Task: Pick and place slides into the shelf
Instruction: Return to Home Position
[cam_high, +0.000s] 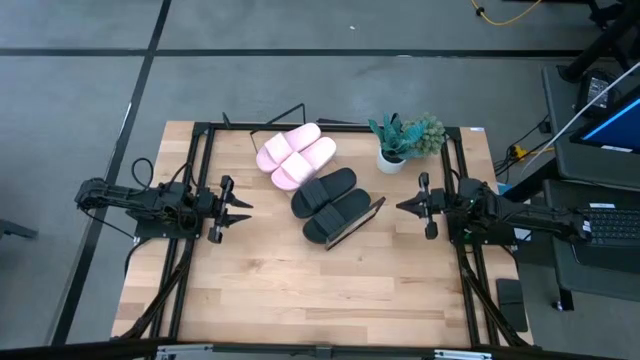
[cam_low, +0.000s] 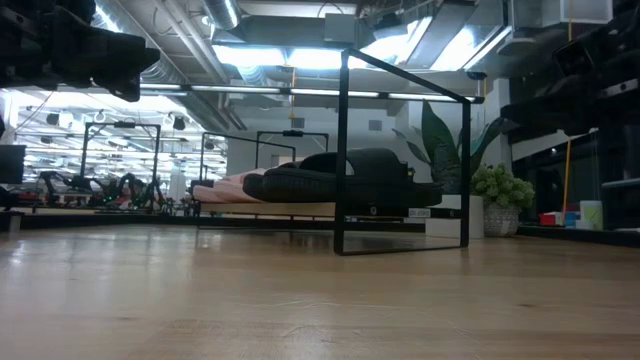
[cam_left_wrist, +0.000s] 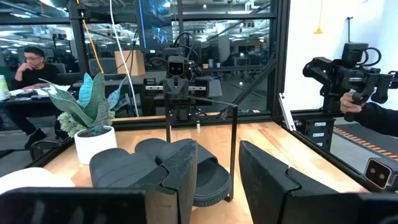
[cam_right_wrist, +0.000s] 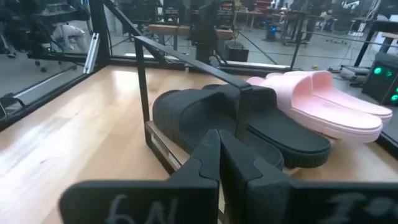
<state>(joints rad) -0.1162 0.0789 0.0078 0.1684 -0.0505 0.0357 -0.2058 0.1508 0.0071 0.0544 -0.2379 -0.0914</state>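
The two matte black slides (cam_high: 335, 203) lie side by side on the slanted light-wood shelf (cam_high: 371, 213), near the middle of the bench (cam_high: 300, 290). The two pale pink slides (cam_high: 296, 156) lie just beyond them toward the far edge. The nearer pink one touches the nearer black one, so all four make one diagonal row. From bench height they all appear to lie along the same board, the black pair in front and hiding most of the pink. The shelf's thin black wire frame (cam_low: 343, 150) rises around them. One of its uprights and a top rail cross in front of the black slides as seen from the right wrist.

A small potted plant in a white pot (cam_high: 392, 157) stands just off the far right of the shelf, close to the black slides but not touching them.

The left hand (cam_high: 243, 212) hangs over the bench to the left of the shelf, well apart from it. Its fingers are spread and it carries nothing. The right hand (cam_high: 402, 206) faces it from the other side, near the shelf's right end and the plant. Its fingers are pressed together on nothing.

Beyond the bench, a seated person (cam_left_wrist: 28, 62) shows in the room.
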